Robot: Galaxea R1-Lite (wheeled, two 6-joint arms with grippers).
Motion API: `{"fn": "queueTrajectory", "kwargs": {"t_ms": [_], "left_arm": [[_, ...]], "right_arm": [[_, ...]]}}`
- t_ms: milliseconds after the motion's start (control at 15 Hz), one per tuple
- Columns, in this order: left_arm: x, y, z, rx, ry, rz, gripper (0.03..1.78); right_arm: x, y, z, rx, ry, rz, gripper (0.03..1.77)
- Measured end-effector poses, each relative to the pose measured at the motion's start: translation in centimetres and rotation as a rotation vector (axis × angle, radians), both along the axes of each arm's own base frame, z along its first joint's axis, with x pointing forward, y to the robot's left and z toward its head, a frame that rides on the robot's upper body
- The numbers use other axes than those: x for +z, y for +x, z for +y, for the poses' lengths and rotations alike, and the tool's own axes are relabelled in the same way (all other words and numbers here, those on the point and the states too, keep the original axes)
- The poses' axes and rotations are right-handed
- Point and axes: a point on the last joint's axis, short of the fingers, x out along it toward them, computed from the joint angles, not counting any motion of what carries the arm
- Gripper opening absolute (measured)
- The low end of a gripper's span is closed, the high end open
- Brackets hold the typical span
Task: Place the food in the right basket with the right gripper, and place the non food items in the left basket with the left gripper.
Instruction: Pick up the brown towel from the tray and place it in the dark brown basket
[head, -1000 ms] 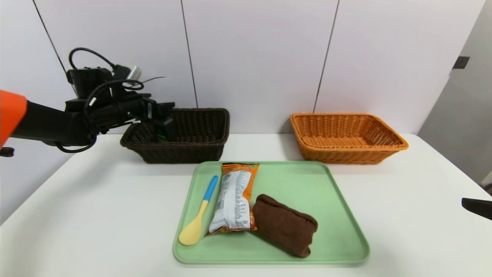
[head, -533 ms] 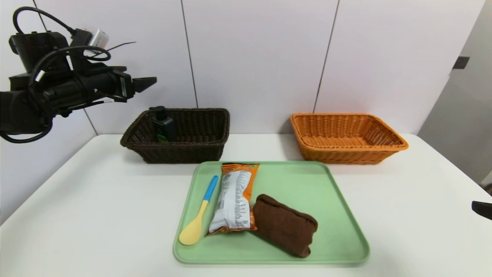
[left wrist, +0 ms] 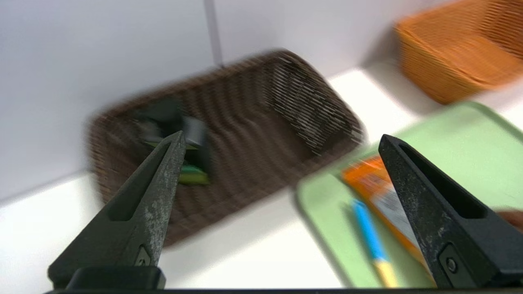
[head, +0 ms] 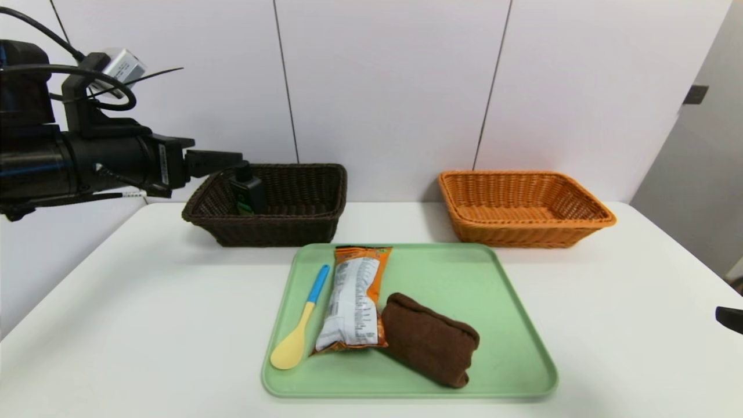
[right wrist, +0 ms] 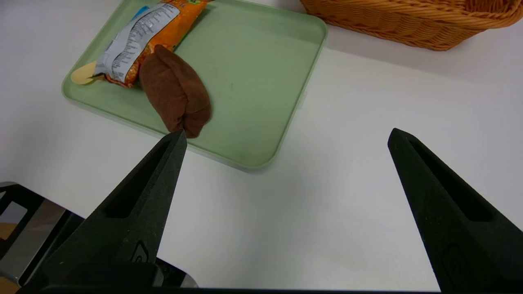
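The orange-white snack packet [head: 353,302], the food, lies on the green tray [head: 453,273] between a yellow spoon with a blue handle [head: 299,331] and a folded brown cloth [head: 429,347]. The dark pump bottle [head: 246,190] stands inside the dark brown left basket [head: 302,223]. My left gripper [head: 217,159] hangs open and empty in the air just left of that basket's rim; the left wrist view shows its jaws [left wrist: 282,136] spread wide. The orange-tan right basket [head: 522,229] holds nothing. My right gripper [right wrist: 288,131] is open above bare table, right of the tray.
Both baskets stand at the back against the white wall. The tray [right wrist: 245,81] fills the middle of the white table [head: 145,313]. Only the tip of the right gripper [head: 730,318] shows at the head view's right edge.
My left gripper came up out of the dark basket, leaving the pump bottle inside, and drew back to the left. The right gripper slid slightly further toward the right edge.
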Motion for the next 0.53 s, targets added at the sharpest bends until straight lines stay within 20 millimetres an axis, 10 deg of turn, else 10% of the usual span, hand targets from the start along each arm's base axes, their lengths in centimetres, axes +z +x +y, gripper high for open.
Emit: {"fn": "queueTrajectory", "kwargs": {"t_ms": [533], "left_arm": [[-0.7,-8.2,-5.3,-0.154,-0.001,0.230,1.69]], "right_arm": [[-0.1,0.0,0.0,-0.008,0.004,0.005,1.70]]}}
